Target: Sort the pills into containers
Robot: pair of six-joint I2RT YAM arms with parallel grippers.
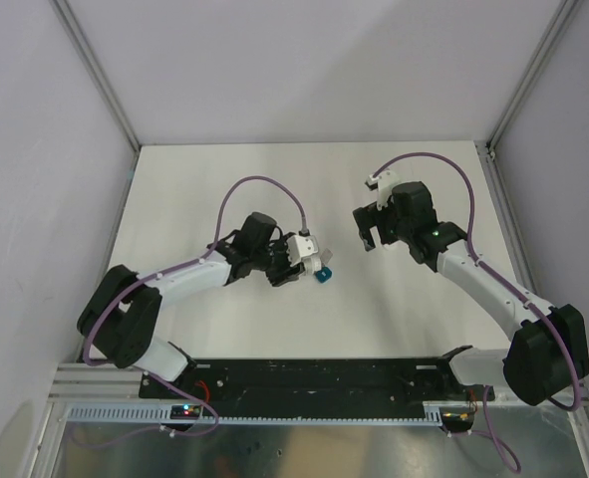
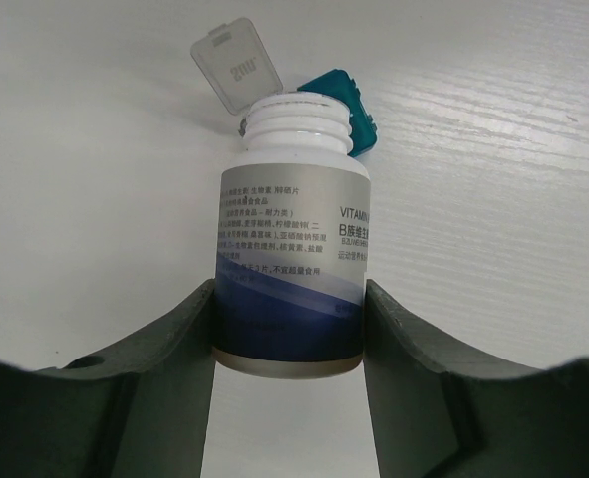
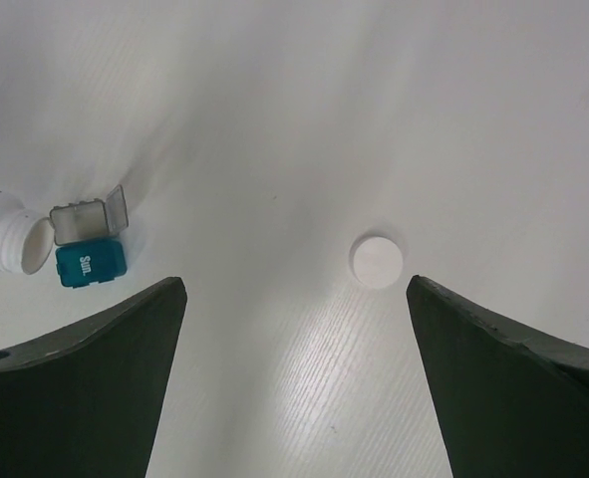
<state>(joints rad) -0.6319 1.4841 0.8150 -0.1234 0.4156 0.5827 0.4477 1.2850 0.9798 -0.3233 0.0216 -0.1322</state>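
1. Closest to the lens in the left wrist view are the left fingers (image 2: pixel 164 358). They're clamped on either side of a white bottle (image 2: pixel 289 239), down near its base end. The bottle has a grey and blue label with small print, and "VITAMIN" is readable on the right side.
2. The bottle's threaded neck is uncapped. It points away from the wrist, straight at the containers (image 2: pixel 339 95).
3. The containers are that tiny joined pair sitting on the bench (image 1: pixel 224 179). In the top view they're a bit right of centre, right at the tip of the left arm.
4. The teal compartment (image 3: pixel 90 265) is closed, with "Sun." printed on top.
5. The grey compartment (image 3: pixel 80 221) sits right against the teal one, and its flap lid (image 2: pixel 236 65) is flipped up.
6. The bottle's mouth is just beside the grey compartment. Can't tell if it actually touches the rim, and I can't see what's inside either compartment or the bottle.
7. The right fingers (image 3: pixel 85 388) are spread wide with nothing between them. They hang above the bench off to the right, well apart from the containers.
8. A round white cap (image 3: pixel 377 261) lies flat on the bench. In the right wrist view it shows in the gap between the two fingers, nearer the right-hand one, but it's down on the surface and neither finger touches it. It's well apart from the containers too.
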